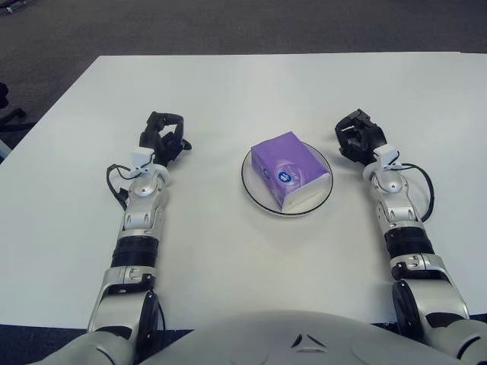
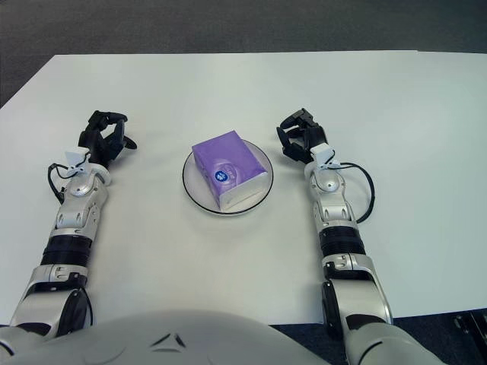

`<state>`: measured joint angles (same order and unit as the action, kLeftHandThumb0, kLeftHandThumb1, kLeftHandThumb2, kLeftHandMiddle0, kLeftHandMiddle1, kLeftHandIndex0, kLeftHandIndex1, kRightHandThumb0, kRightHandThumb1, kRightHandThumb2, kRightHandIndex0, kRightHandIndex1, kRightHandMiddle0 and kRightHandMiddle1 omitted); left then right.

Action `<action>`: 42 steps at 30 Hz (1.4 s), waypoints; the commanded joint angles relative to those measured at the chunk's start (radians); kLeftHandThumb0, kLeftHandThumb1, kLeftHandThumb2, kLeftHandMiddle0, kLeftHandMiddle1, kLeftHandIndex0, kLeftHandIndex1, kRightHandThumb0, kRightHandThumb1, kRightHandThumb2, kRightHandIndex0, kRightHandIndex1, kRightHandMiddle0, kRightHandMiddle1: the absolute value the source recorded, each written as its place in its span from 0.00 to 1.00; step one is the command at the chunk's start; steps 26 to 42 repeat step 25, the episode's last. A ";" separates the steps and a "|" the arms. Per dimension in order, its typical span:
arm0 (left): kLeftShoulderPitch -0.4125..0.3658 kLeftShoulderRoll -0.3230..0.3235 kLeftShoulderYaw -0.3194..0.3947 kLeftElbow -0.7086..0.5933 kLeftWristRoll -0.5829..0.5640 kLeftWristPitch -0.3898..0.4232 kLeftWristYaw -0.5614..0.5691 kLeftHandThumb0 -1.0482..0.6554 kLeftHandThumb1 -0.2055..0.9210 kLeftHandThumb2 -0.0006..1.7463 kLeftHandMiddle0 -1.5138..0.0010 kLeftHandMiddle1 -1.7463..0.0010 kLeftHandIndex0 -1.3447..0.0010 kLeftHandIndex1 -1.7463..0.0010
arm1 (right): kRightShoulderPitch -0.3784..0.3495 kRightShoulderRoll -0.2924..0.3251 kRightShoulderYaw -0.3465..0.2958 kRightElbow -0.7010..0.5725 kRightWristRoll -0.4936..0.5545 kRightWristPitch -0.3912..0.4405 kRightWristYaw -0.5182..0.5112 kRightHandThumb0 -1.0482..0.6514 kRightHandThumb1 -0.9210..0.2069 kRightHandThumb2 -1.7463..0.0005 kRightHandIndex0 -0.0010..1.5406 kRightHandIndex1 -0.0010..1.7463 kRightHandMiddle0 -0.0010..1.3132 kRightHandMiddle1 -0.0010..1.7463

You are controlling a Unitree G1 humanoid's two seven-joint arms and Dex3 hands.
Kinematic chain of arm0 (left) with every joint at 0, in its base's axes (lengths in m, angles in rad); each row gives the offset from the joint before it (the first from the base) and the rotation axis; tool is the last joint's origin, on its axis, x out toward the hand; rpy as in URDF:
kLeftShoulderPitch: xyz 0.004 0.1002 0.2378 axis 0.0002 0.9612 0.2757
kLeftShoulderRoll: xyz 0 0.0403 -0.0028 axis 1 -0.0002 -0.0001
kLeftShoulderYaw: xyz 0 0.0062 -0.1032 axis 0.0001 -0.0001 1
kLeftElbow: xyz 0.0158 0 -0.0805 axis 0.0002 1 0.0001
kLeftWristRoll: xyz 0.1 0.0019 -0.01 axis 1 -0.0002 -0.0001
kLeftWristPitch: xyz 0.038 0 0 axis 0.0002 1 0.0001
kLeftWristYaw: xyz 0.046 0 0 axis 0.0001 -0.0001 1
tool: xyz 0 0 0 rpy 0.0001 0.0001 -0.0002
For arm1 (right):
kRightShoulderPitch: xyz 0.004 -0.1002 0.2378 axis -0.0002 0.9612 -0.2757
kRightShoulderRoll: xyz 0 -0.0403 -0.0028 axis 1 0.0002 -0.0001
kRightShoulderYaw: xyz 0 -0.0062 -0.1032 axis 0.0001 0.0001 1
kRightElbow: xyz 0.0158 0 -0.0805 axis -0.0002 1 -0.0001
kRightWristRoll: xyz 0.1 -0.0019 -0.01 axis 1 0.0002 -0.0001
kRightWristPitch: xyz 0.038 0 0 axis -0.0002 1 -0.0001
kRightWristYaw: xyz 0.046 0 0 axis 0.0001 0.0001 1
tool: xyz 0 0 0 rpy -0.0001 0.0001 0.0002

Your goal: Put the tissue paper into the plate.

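Observation:
A purple tissue pack [image 1: 289,170] lies on the white plate [image 1: 253,187] with a dark rim, at the middle of the white table. My right hand [image 1: 358,138] is just right of the plate, apart from it, fingers relaxed and holding nothing. My left hand [image 1: 163,137] is further left of the plate, fingers loosely curled and holding nothing. The pack also shows in the right eye view [image 2: 230,169].
The white table [image 1: 243,84] stretches far behind the plate. Dark carpet lies beyond its far and left edges. A black cable [image 1: 116,182] loops beside my left wrist and another [image 1: 424,190] beside my right wrist.

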<state>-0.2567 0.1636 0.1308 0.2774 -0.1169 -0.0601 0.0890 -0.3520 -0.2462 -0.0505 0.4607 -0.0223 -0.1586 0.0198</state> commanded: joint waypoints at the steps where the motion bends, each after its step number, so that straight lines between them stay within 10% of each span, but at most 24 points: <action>1: 0.106 -0.053 -0.017 0.039 0.014 0.011 0.000 0.41 1.00 0.22 0.43 0.00 0.74 0.08 | 0.117 0.043 0.016 0.050 -0.008 0.044 0.001 0.40 0.13 0.62 0.43 0.98 0.26 0.97; 42: 0.145 -0.075 -0.038 0.049 0.024 -0.013 -0.013 0.40 1.00 0.21 0.43 0.00 0.72 0.09 | 0.126 0.045 0.005 0.017 0.003 0.057 -0.011 0.40 0.12 0.63 0.43 0.98 0.26 0.97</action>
